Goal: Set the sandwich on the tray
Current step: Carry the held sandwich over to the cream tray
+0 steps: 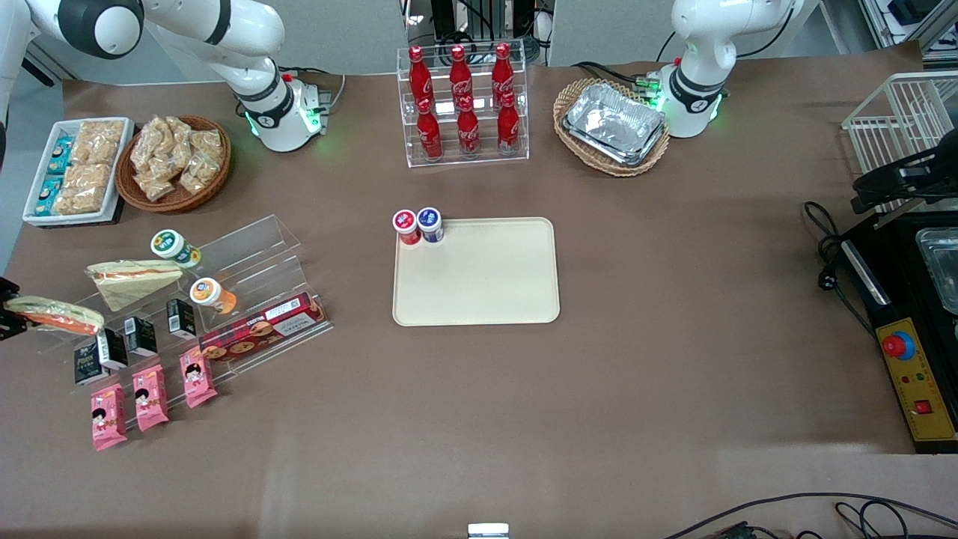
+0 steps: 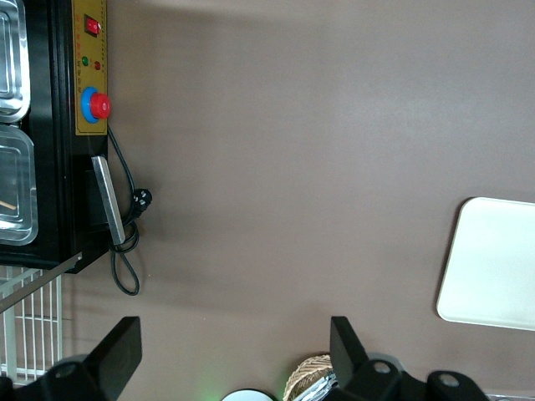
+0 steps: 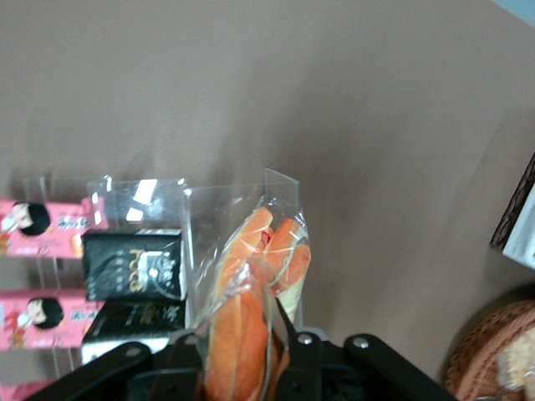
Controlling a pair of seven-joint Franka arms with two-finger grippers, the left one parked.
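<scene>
The sandwich [image 1: 54, 314] is a clear-wrapped wedge with an orange-red stripe, held just above the end of the acrylic shelf [image 1: 224, 299] toward the working arm's end of the table. My right gripper [image 1: 16, 313] is shut on it at the edge of the front view. In the right wrist view the sandwich [image 3: 251, 301] sticks out from between the black fingers of the gripper [image 3: 242, 355], which press its wrapper on both sides. The cream-beige tray [image 1: 486, 284] lies flat at mid-table, well apart from the sandwich; the left wrist view shows one end of the tray [image 2: 493, 276].
A larger pale sandwich [image 1: 131, 281], small jars, black cartons [image 1: 138, 335], a biscuit box [image 1: 262, 333] and pink packets [image 1: 150, 397] fill the shelf. Two capped jars [image 1: 418, 225] stand on a tray corner. A cola rack [image 1: 464, 105], snack basket [image 1: 174, 161] and foil-tray basket [image 1: 612, 123] stand farther from the camera.
</scene>
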